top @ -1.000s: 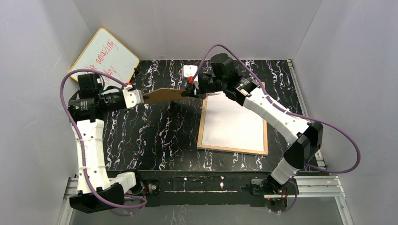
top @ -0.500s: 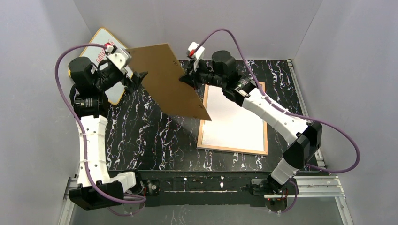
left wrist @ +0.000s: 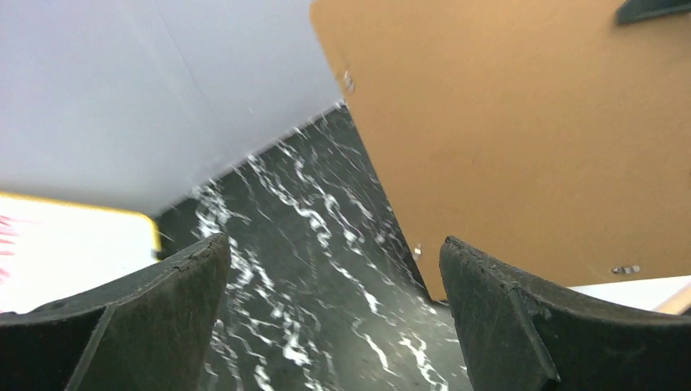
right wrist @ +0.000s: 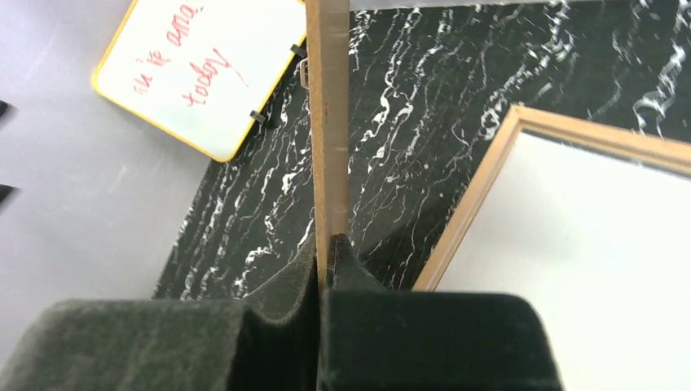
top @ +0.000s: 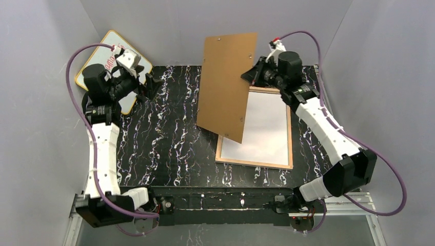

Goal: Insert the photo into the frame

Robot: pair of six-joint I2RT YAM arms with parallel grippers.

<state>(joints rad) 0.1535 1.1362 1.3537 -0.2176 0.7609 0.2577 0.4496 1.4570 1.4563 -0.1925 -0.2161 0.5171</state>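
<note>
The frame (top: 254, 163) lies flat on the right half of the table, its tan wood rim (right wrist: 464, 216) facing up. A white surface (top: 267, 128) fills its opening; I cannot tell whether this is the photo's back, and no dark picture side shows. My right gripper (top: 246, 77) is shut on the right edge of a plain brown backing board (top: 225, 82), holding it upright over the frame's left side. In the right wrist view the board's thin edge (right wrist: 327, 122) runs up from my closed right gripper (right wrist: 327, 248). My left gripper (top: 151, 84) hangs open and empty at the far left, apart from the board (left wrist: 521, 138).
A yellow-rimmed whiteboard (top: 105, 51) with red writing leans in the back left corner, behind the left arm. Grey walls enclose the black marbled table (top: 169, 138) on three sides. Purple cables loop over both arms.
The left gripper has let go of the board, opened wide and drawn back left. The right arm has swung the board upright and to the right, over the frame's left edge.
</note>
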